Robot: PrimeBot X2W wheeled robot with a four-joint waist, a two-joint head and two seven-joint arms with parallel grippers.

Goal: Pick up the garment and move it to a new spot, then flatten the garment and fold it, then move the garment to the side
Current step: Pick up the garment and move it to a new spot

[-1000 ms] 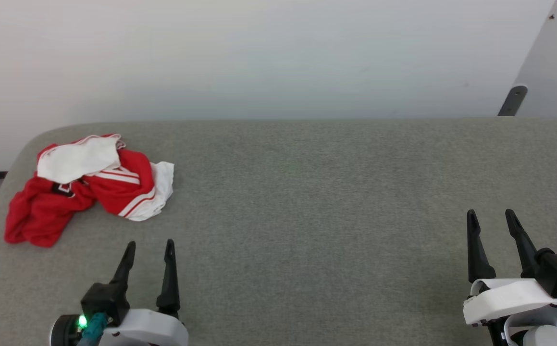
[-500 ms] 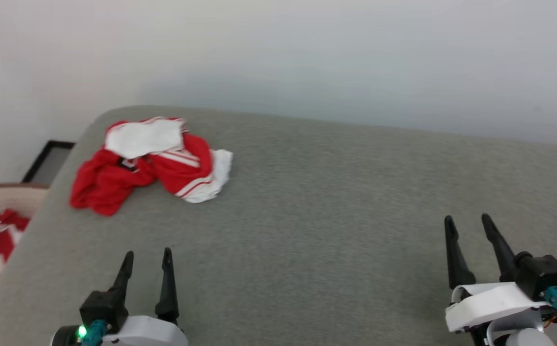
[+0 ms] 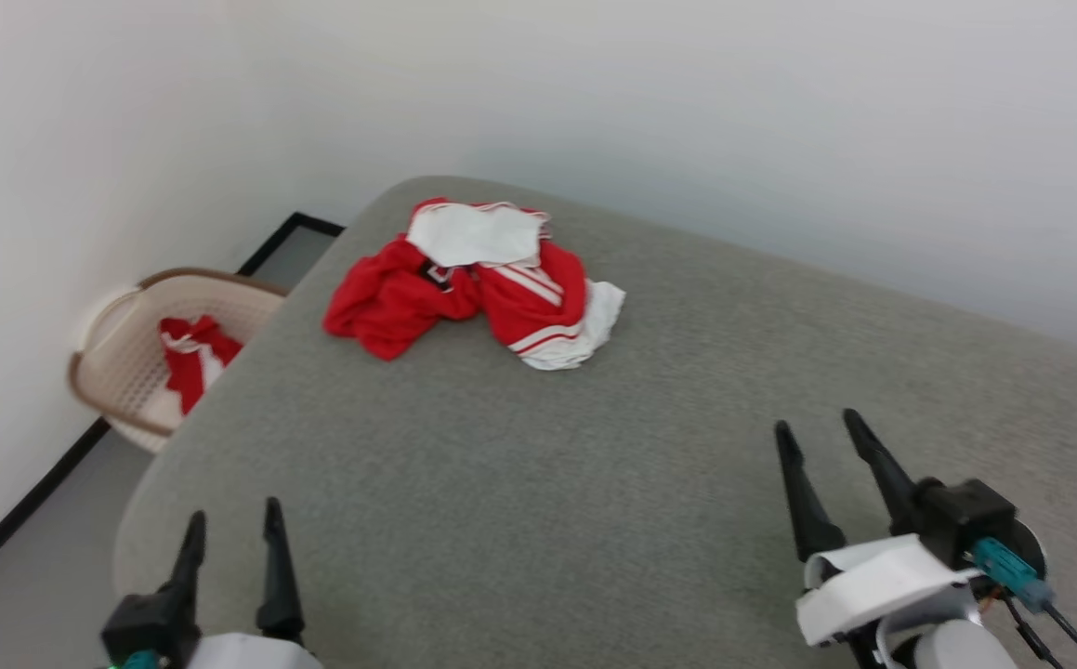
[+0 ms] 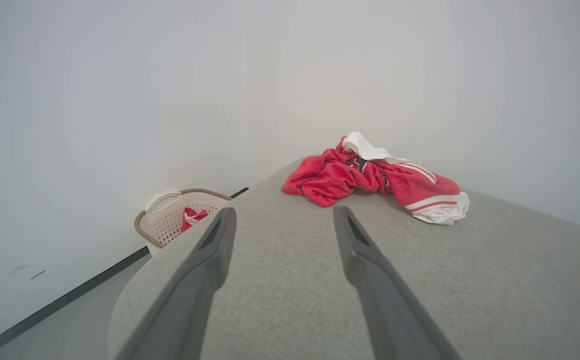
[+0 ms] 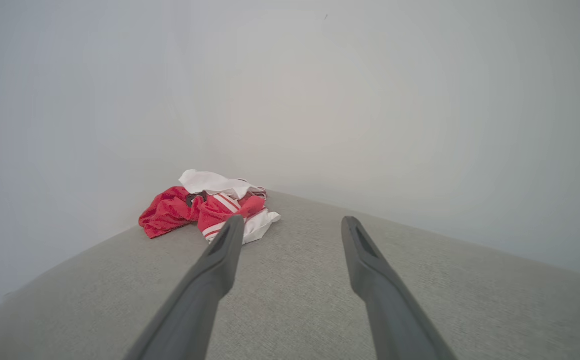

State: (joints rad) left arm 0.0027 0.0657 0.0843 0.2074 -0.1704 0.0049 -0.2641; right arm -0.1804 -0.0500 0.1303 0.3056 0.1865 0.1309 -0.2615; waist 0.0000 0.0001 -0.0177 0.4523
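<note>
The garment, bright red with white panels and striped trim, lies crumpled near the far left corner of the grey table. In the left wrist view the garment sits ahead of the fingers, well beyond their tips. From the right wrist the garment appears far off to the left. My left gripper is open at the near left edge, nothing between its fingers. My right gripper is open at the near right, also holding nothing.
A beige laundry basket with red and white cloth inside stands on the floor left of the table, against the white wall; the basket also shows in the left wrist view. The table's rounded left edge lies close to my left gripper.
The head view has swung to the left, bringing the basket and floor into sight. The garment lies as before. Both grippers remain open.
</note>
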